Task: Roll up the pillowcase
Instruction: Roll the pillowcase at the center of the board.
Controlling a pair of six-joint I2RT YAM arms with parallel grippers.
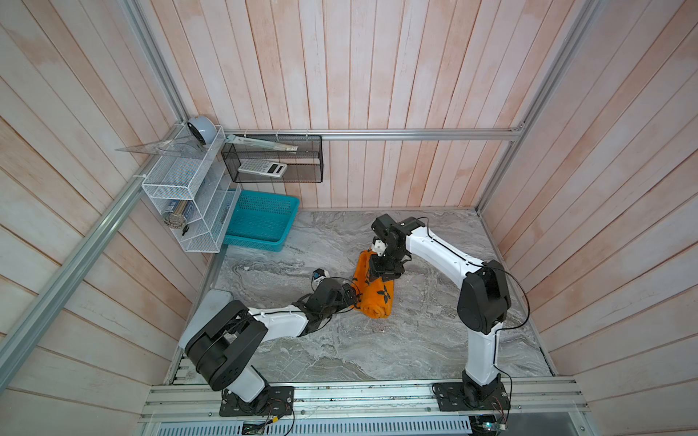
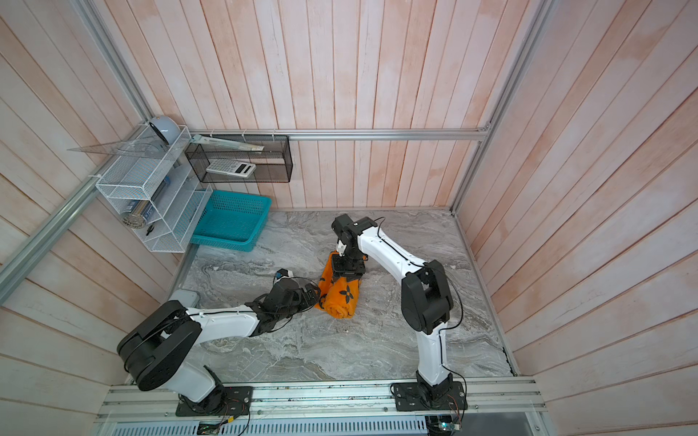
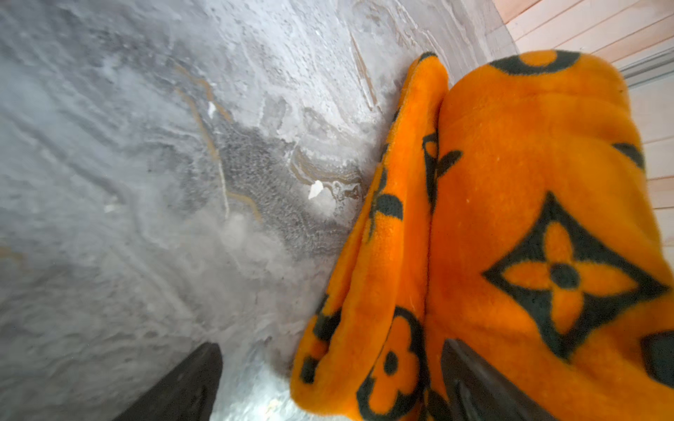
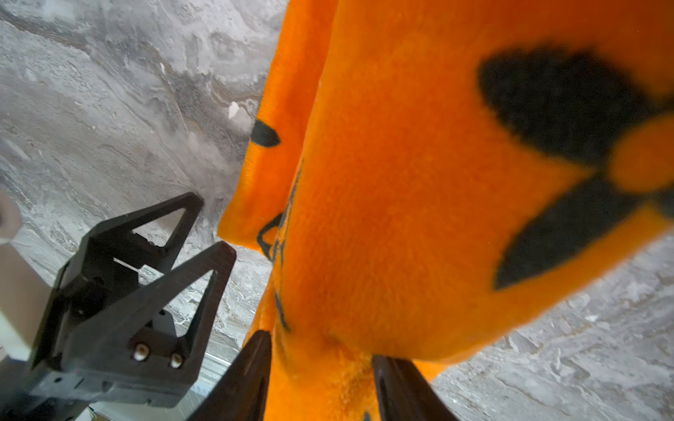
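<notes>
pillowcase (image 1: 374, 290), orange with black flowers, lies rolled mid tabletop (image 1: 415, 339), teal basket (image 1: 260, 221) well apart. right tool (image 4: 321, 379) clamps its end; left tool (image 3: 328, 382) gapes wide, straddling its edge.

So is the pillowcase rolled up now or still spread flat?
Rolled. The pillowcase lies as a thick bundle on the table, its layers curled over; a loose flap runs alongside.

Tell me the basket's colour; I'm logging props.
Teal, a plastic mesh basket; it shows best in both top views.
</notes>
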